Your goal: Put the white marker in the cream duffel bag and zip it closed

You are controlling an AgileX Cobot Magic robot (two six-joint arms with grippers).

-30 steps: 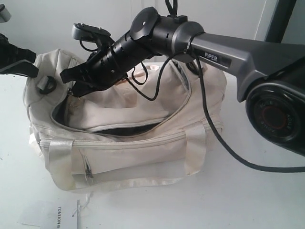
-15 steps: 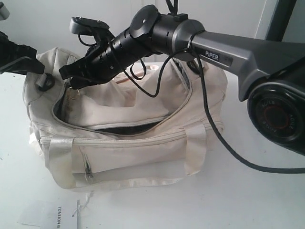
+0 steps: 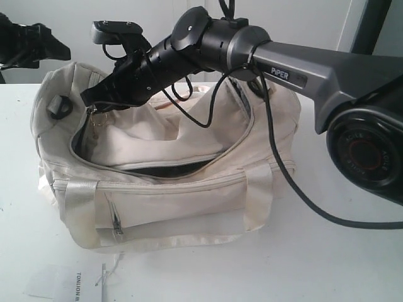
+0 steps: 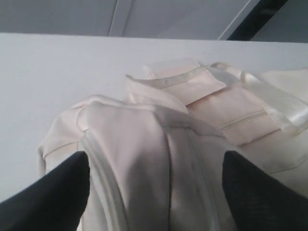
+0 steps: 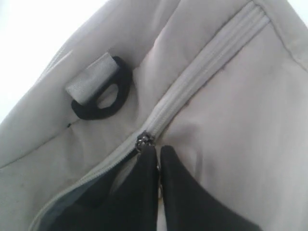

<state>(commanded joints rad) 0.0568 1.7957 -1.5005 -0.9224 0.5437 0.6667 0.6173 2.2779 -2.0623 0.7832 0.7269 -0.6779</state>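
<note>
Right arm (image 3: 315, 75) stretched across the cream duffel bag (image 3: 189, 207), jaws closed at its zip.

From the right, the arm reaches over the bag on the white table (image 3: 352, 264). At the bag's far-left end the right gripper (image 5: 158, 150) has its fingers pressed together, tips against the zipper slider (image 5: 143, 139), beside a black strap ring (image 5: 101, 91). I cannot tell whether a pull tab is pinched. The left gripper (image 4: 156, 161) hangs over the bag's left end, spread wide, holding nothing. The top zip gapes along the near side. The white marker is out of sight. The arm bears PiPER lettering (image 3: 280, 73), and a paper tag (image 3: 69, 282) at near left reads "TONLION".
</note>
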